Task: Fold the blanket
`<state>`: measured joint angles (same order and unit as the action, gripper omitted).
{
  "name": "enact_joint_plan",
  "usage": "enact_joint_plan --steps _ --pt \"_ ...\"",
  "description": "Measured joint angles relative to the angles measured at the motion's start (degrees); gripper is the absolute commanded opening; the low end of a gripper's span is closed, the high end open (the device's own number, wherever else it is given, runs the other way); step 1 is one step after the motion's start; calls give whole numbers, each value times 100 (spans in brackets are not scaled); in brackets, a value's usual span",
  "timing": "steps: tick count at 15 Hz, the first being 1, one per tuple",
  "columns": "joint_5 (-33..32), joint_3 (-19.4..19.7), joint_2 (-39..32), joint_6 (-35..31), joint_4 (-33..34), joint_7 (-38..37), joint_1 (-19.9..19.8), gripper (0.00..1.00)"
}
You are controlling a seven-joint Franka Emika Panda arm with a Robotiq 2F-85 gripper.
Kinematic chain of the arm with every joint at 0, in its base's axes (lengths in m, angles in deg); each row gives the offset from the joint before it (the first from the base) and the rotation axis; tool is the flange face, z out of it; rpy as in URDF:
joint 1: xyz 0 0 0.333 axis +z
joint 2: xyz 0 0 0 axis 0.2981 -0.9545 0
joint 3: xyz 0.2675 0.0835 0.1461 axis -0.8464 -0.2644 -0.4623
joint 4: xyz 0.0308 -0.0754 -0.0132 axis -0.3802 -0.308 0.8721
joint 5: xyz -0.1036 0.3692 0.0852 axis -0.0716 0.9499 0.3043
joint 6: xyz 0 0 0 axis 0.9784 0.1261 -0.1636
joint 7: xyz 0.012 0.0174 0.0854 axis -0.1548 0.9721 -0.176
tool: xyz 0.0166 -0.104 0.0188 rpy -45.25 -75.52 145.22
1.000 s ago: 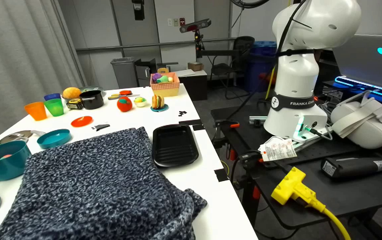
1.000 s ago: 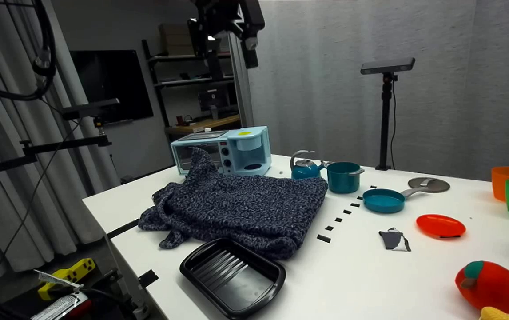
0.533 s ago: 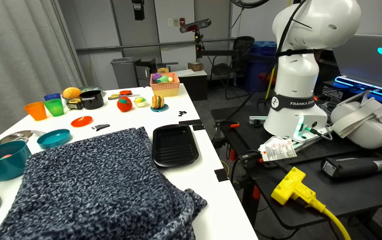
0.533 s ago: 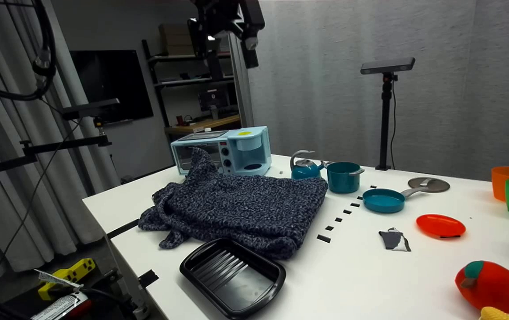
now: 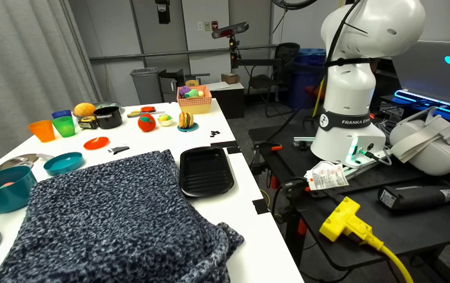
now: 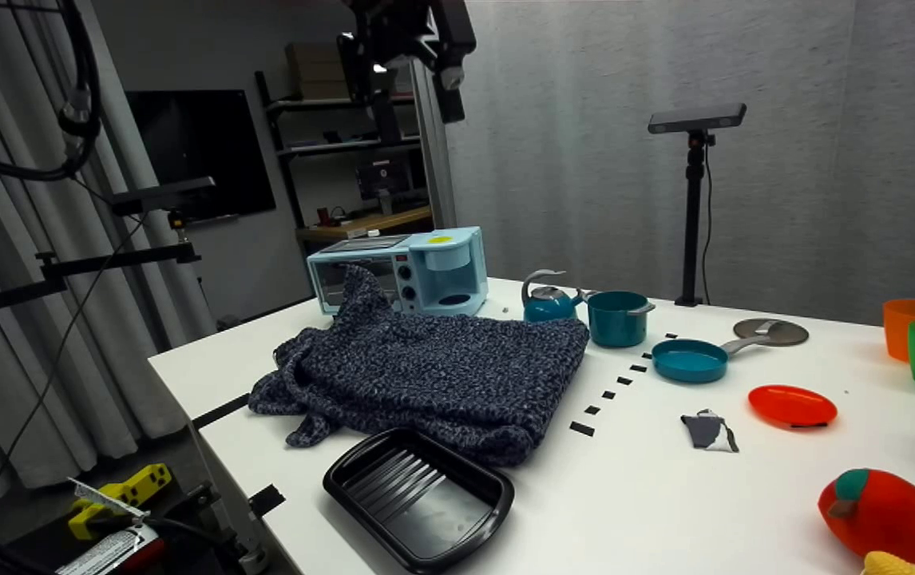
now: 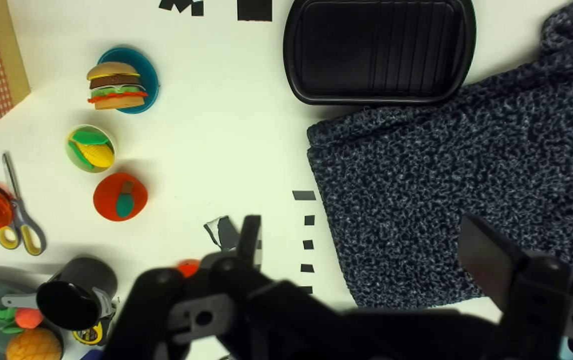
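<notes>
The black pincer (image 6: 419, 120) hangs with parted jaws, gripping nothing; well below it, the large fuzzy navy-and-grey speckled blanket (image 6: 441, 367) lies on the white tabletop (image 6: 649, 495) — its straight edge, in the wrist view, running between the fingers (image 7: 486, 260).

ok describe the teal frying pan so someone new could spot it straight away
On the white table lies a big, speckled navy blanket. In an exterior view, right of the black tape marks beside it, sits the teal frying pan. Unlike the teal pot and teal kettle nearby, it is shallow, with one long grey handle.
</notes>
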<state>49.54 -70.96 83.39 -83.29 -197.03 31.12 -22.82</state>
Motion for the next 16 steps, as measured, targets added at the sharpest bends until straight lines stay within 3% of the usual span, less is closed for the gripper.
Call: enact_joint_plan --steps 16 --pt "28 0 -17 33 -5 83 8 100"
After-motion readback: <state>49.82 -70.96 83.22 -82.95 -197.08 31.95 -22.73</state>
